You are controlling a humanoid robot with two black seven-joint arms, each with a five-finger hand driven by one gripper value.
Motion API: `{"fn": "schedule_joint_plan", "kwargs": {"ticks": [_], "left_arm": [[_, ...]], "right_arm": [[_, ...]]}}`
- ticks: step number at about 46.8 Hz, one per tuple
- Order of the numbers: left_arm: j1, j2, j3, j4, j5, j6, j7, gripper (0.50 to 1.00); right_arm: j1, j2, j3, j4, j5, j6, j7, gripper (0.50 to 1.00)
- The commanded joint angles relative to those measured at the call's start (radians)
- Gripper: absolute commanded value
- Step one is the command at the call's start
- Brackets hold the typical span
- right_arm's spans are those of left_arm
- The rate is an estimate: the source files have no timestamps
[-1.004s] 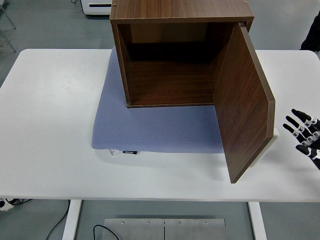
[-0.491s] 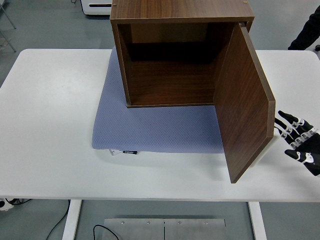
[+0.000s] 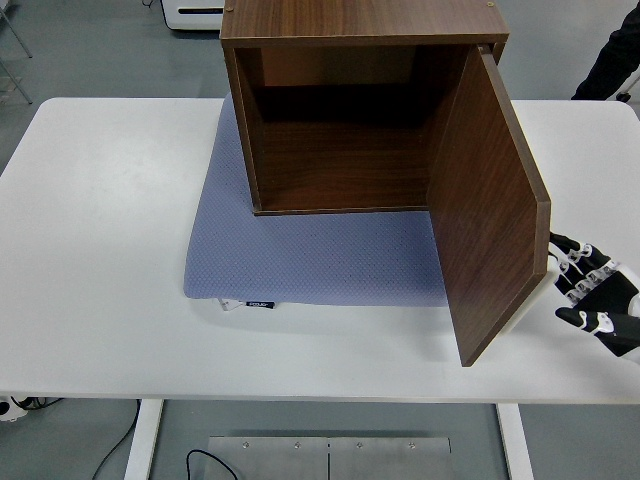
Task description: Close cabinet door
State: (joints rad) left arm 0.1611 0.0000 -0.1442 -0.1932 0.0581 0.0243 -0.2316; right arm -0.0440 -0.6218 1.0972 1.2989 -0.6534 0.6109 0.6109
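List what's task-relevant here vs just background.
Task-relevant:
- cabinet, open front
- cabinet door, swung wide open on the right
- right hand, fingers spread, just outside the door's free edge

Background:
- blue mat under the cabinet
- white table
- person's dark sleeve, top right

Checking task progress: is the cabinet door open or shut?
Open: the door swings out toward the table's near edge, exposing the cabinet interior.
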Motion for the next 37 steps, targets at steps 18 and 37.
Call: {"fn": "schedule_joint_plan", "kwargs": {"ticks": [18,37], "left_arm": [[0.0,0.0,0.0,0.0,0.0,0.0,0.0,1.0],[0.0,0.0,0.0,0.0,0.0,0.0,0.0,1.0]], "right_arm": [[0.001,0.02,-0.017,0.04,-0.032,0.0,0.0,1.0],[0.012,0.051,-0.03,0.063,-0.051,0.0,0.0,1.0]]}}
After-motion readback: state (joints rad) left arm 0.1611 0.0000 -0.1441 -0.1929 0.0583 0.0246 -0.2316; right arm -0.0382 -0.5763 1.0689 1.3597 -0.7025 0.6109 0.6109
